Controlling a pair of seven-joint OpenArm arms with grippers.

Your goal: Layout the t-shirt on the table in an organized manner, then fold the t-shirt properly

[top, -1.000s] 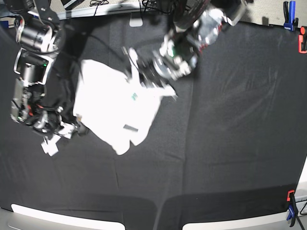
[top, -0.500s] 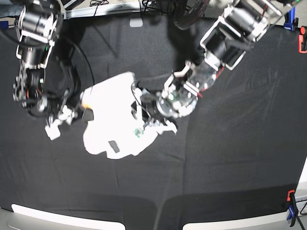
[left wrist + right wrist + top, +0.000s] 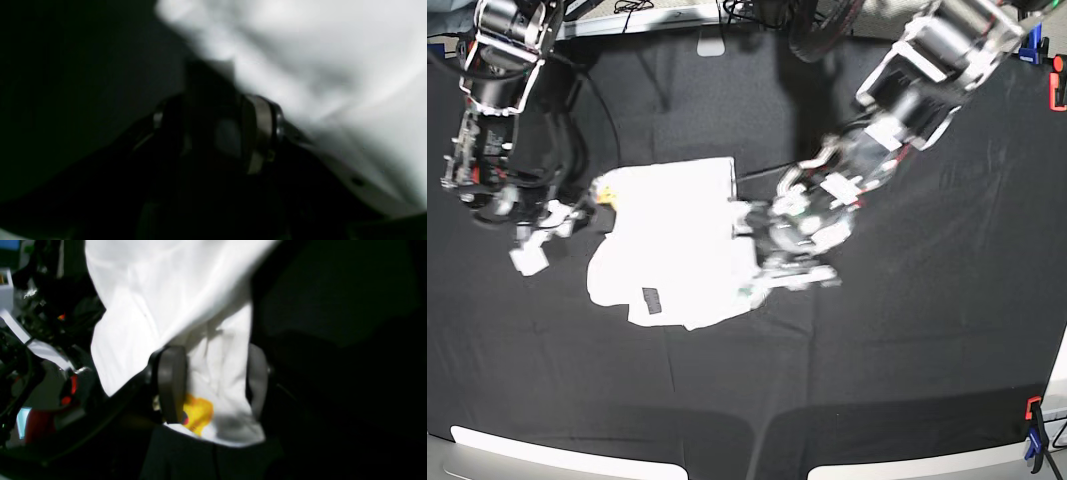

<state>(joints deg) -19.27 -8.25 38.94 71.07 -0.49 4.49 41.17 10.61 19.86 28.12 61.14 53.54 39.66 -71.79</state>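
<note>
From the base view I see the t-shirt (image 3: 677,245) bunched on the black worktop (image 3: 907,350). Only the right wrist view shows my right claw (image 3: 213,386) clamped on a shirt fold; the left claw (image 3: 752,235) is empty beside the shirt edge.

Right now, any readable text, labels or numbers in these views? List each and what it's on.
No text reads clearly in any view.
t-shirt: a yellow and orange patch of print shows between the right gripper fingers in the right wrist view, but no letters can be made out.
small dark label on the shirt: too small and blurred to read.
left wrist view: too blurred to read any text.
</note>
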